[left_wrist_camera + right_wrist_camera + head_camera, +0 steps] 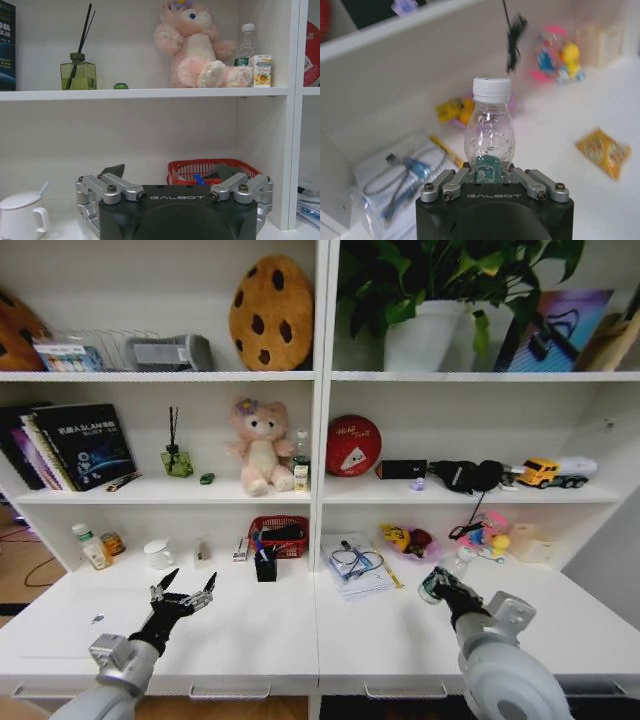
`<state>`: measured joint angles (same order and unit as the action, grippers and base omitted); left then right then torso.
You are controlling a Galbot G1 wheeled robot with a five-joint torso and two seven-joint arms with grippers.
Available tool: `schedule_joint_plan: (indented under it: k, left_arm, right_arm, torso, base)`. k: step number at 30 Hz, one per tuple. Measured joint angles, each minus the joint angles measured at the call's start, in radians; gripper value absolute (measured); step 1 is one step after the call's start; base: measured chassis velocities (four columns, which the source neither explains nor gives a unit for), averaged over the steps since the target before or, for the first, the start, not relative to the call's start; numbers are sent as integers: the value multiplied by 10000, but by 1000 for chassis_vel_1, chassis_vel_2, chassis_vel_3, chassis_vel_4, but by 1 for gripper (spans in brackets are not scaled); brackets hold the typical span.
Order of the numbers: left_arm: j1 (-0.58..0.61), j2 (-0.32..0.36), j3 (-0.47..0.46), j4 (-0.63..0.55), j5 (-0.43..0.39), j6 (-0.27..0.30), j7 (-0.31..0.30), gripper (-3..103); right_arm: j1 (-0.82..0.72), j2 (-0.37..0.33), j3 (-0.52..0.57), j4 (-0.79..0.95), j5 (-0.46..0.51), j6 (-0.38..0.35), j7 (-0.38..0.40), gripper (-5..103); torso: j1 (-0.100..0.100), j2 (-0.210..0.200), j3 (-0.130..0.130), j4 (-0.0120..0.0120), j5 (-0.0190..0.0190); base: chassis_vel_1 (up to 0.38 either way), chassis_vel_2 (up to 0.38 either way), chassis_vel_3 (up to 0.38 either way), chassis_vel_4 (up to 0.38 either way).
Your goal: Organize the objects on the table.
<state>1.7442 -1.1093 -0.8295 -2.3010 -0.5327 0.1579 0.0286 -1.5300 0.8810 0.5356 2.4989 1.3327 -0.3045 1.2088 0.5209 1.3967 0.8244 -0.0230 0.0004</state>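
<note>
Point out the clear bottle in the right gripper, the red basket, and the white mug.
clear bottle point(489, 131): right wrist view, mid body.
red basket point(186, 170): left wrist view, rim.
white mug point(158, 556): head view, side wall.

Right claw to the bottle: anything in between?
Nothing visible. The bottle already stands upright between the right claw's fingers, clamped at its base, over the right side of the table. The left claw hangs open over the left side.
</note>
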Motion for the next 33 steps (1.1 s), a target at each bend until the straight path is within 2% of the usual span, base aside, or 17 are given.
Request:
schedule_joint_plan:
  k: [1, 2, 3, 4, 5, 6, 7, 10, 12, 19, 25, 33]
  left_arm:
    - [0, 0, 0, 0, 0, 0, 0, 100]
    - [0, 0, -1, 0, 0, 0, 0, 100]
    - [-1, 1, -1, 0, 0, 0, -2, 100]
    - [-1, 1, -1, 0, 0, 0, -2, 100]
    - [0, 0, -1, 0, 0, 0, -2, 100]
    - [0, 1, -2, 0, 0, 0, -4, 100]
    - [0, 1, -2, 0, 0, 0, -4, 100]
    - [0, 1, -4, 0, 0, 0, -4, 100]
    - [0, 0, -3, 0, 0, 0, -5, 100]
    - [-1, 1, -1, 1, 0, 0, -4, 100]
    - [-1, 1, -1, 0, 0, 1, -4, 100]
    - [-1, 0, -1, 0, 0, 0, -4, 100]
  right_arm:
    - [0, 0, 0, 0, 0, 0, 0, 23]
    - [14, -149, 60, 1, 821, 282, 709, 23]
    - [60, -256, 157, 5, 1230, 585, 1136, 23]
    - [60, -256, 157, 5, 1230, 585, 1136, 23]
    - [134, -326, 270, 7, 1688, 775, 1454, 23]
    - [331, -414, 392, 9, 2543, 988, 1934, 23]
    - [331, -414, 392, 9, 2543, 988, 1934, 23]
    - [1108, -467, 297, 17, 4071, 1731, 3099, 23]
    - [1142, -436, 280, 17, 4268, 1940, 3201, 23]
    - [242, -6, 335, 16, 4239, 2238, 3253, 23]
    - [-1170, 316, 85, 12, 3117, 2394, 3216, 23]
    - [-2280, 826, -460, 9, 2518, 2613, 3192, 23]
  torso:
    - [0, 0, 0, 0, 0]
    - [-1, 1, 0, 1, -6]
    - [-1, 1, -1, 0, -14]
    - [-1, 1, -1, 0, -14]
    - [-1, 2, -1, 0, -13]
    - [-1, 1, -1, -1, -6]
    - [-1, 1, -1, -1, -6]
    - [-1, 1, 0, 5, -8]
    - [0, 0, 0, 4, -2]
    - [-1, 1, 0, -2, -5]
    - [-1, 0, -1, 0, -6]
    - [-2, 1, -1, 1, -6]
  base:
    - [70, 5, 21, -22]
    - [70, 22, -50, -22]
    - [41, 22, -72, -41]
    - [41, 22, -72, -41]
    - [58, 62, -72, -43]
    - [58, 43, -68, -43]
    - [58, 43, -68, -43]
    - [20, 14, -6, -18]
    - [0, 0, 0, 0]
    - [-15, -3, 22, 7]
    - [0, 0, 0, 0]
    - [0, 0, 0, 0]
